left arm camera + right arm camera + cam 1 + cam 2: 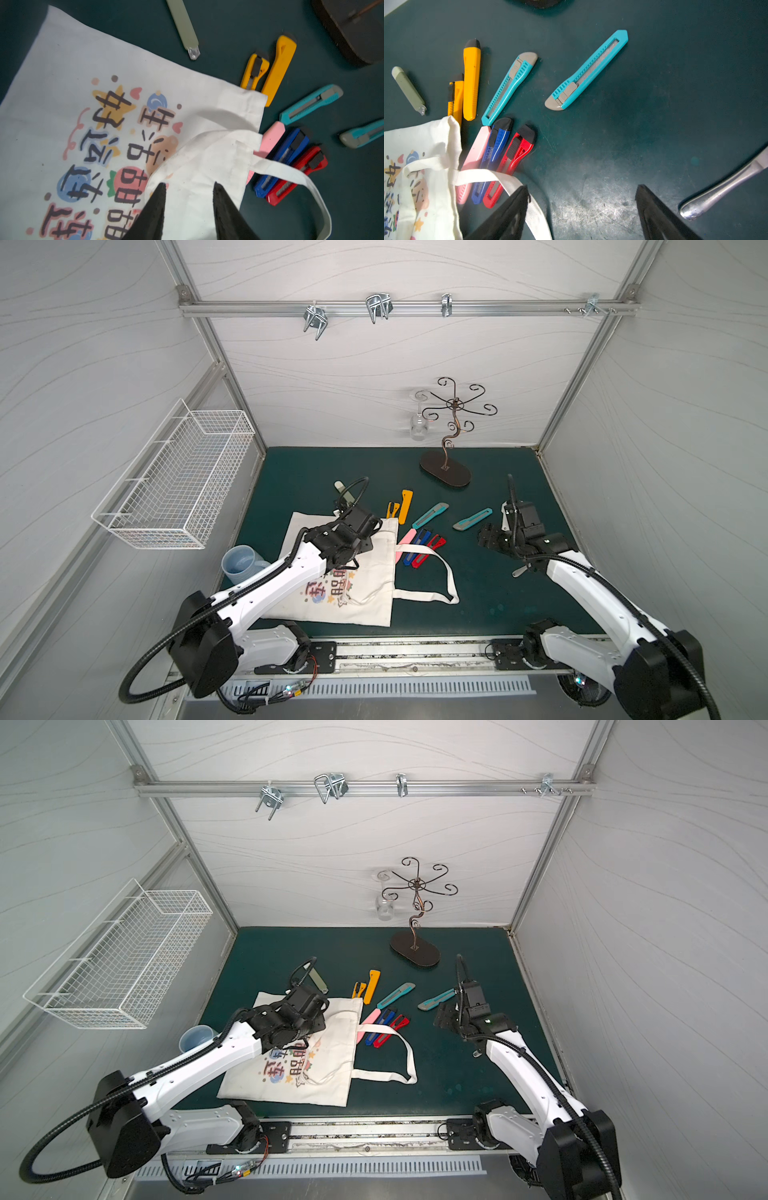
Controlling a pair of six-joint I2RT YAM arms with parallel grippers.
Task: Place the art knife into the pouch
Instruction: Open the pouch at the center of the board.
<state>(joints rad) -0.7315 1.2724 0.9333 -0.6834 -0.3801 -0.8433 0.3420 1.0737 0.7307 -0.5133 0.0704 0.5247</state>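
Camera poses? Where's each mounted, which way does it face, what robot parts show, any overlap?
Top views: high behind the arms, facing down and toward the back wall over the mat; left arm and right arm show.
Left wrist: on the left arm, facing down past the open left gripper onto the pouch.
Right wrist: on the right arm, facing down past the open right gripper at mat and a teal knife.
Shared: both wrist views show the red knife under the pouch handle.

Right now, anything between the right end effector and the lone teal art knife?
Nothing visible: only bare mat lies between the right end effector and the lone teal art knife. The metal handle lies aside.
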